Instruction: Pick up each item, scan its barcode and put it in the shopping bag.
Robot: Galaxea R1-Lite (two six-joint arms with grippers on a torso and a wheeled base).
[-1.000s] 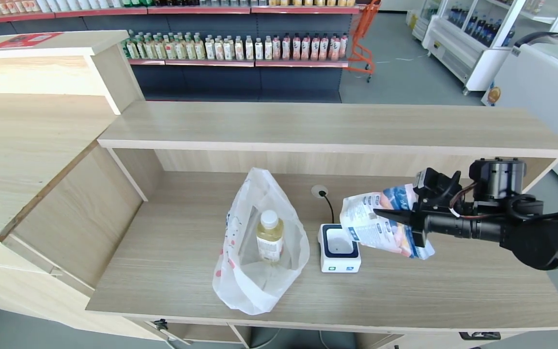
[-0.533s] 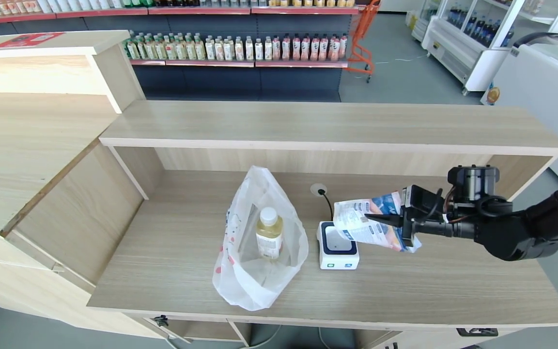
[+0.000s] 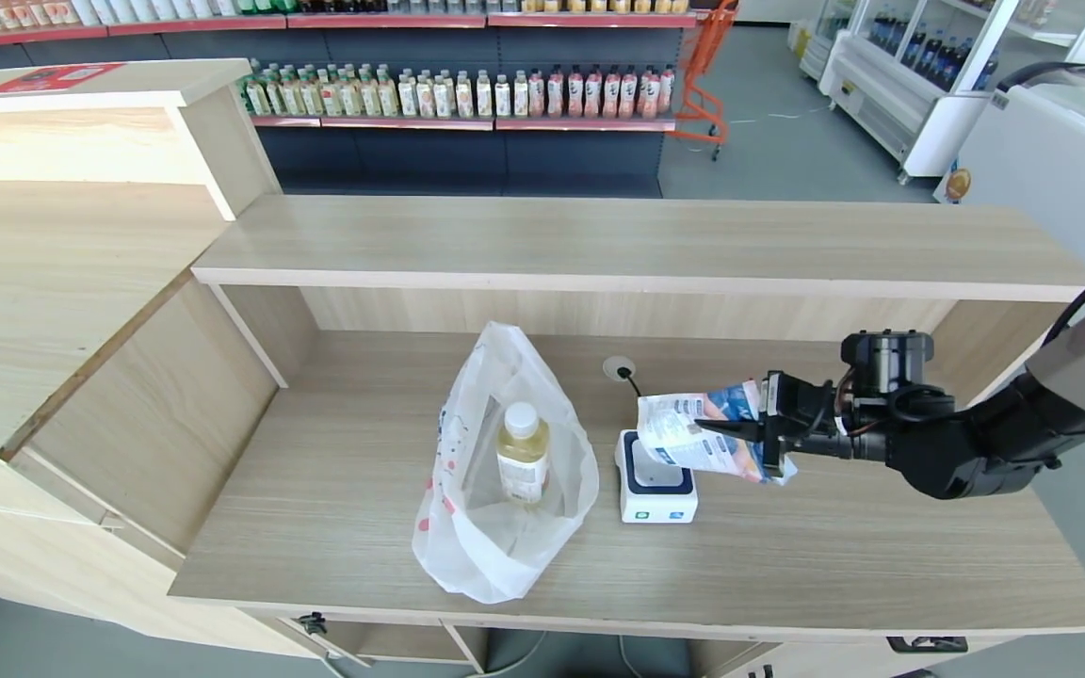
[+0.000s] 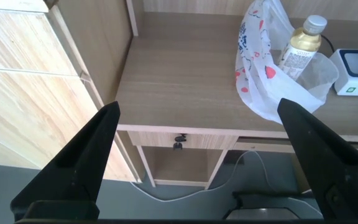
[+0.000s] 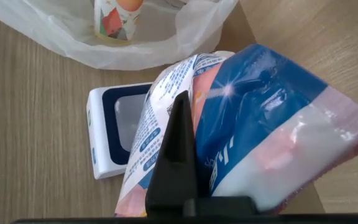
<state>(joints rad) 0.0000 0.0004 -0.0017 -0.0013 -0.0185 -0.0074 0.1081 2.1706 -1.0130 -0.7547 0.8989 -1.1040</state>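
Note:
My right gripper (image 3: 736, 435) is shut on a blue, white and pink snack packet (image 3: 693, 435), holding it tilted just above the right side of the white barcode scanner (image 3: 655, 485). In the right wrist view the snack packet (image 5: 253, 130) covers part of the scanner (image 5: 114, 127), and one dark finger (image 5: 176, 155) presses on it. A translucent shopping bag (image 3: 467, 527) stands open left of the scanner with a yellow drink bottle (image 3: 524, 457) upright inside. My left gripper (image 4: 197, 162) is open, high and off the counter's front left; the bag (image 4: 263, 81) and bottle (image 4: 300, 46) show beyond it.
The scanner's black cable (image 3: 635, 391) runs back to a round grommet (image 3: 618, 365). A raised counter ledge (image 3: 637, 250) borders the worktop at the back, and a wooden side wall (image 3: 147, 424) closes the left. Bare worktop (image 3: 882, 556) lies right of the scanner.
My right arm has carried the snack packet left and lower, from right of the scanner to just over it. The bag and bottle have stayed put.

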